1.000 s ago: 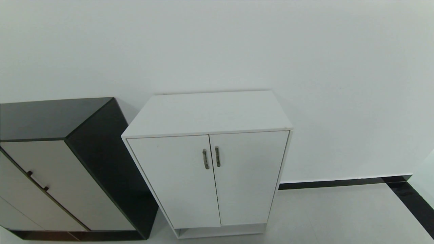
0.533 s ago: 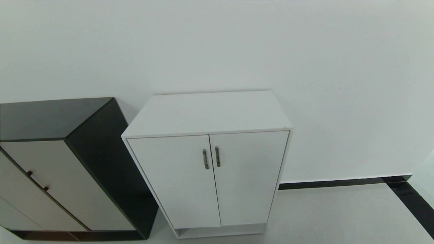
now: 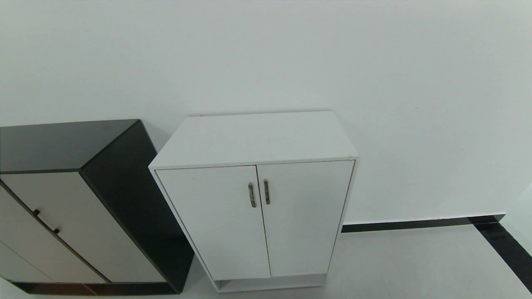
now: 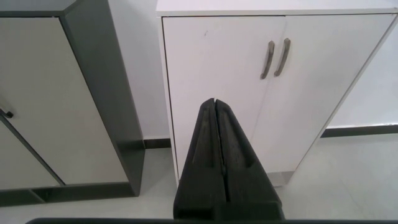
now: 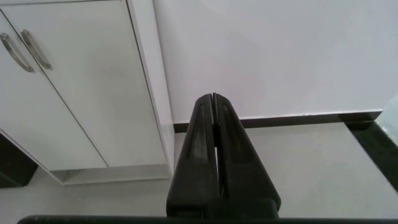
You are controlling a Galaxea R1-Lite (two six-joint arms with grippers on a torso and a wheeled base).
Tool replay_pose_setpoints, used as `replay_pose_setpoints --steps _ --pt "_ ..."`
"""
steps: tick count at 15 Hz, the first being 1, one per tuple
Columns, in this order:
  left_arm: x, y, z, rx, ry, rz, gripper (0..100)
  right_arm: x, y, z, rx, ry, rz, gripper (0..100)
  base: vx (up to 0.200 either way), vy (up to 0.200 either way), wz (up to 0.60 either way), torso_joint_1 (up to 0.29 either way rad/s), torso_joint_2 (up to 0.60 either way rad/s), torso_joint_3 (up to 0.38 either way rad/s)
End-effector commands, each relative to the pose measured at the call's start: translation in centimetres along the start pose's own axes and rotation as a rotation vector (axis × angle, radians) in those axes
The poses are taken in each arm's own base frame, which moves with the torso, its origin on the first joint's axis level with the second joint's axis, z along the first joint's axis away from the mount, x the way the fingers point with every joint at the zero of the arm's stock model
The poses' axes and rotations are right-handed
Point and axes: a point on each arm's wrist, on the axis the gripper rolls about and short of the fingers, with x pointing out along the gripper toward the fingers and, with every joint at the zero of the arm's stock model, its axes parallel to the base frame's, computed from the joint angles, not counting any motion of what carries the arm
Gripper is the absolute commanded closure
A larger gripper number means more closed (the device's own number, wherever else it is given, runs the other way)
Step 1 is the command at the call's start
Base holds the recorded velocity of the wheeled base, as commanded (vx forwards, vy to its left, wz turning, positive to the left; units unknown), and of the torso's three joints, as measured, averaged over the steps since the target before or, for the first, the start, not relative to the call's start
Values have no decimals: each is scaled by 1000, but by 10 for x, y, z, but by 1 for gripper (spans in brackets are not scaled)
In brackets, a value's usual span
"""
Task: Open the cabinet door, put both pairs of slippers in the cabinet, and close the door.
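A white two-door cabinet (image 3: 253,166) stands against the wall with both doors closed. Two grey handles (image 3: 258,193) sit side by side at the middle seam. In the left wrist view my left gripper (image 4: 214,104) is shut, with nothing in it, some way in front of the left door (image 4: 217,68); the handles (image 4: 275,58) are off to one side. In the right wrist view my right gripper (image 5: 212,98) is shut and empty, out past the cabinet's right side (image 5: 152,81), with the handles (image 5: 25,51) far off.
A black cabinet (image 3: 79,195) with pale doors stands close against the white one's left side. Light floor (image 3: 415,265) lies open to the right, edged by a black skirting strip (image 3: 419,224) along the wall.
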Motion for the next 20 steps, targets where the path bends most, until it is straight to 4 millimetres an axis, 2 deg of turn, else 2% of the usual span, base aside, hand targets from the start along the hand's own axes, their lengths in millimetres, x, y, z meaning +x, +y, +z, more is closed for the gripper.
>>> replay_pose_setpoints --steps 1,20 --pt "0 0 0 0 1 1 100 0 0 0 2 -1 1 100 0 0 0 0 0 0" --pt "0 0 0 0 1 1 100 0 0 0 2 -1 0 100 0 0 0 0 0 0"
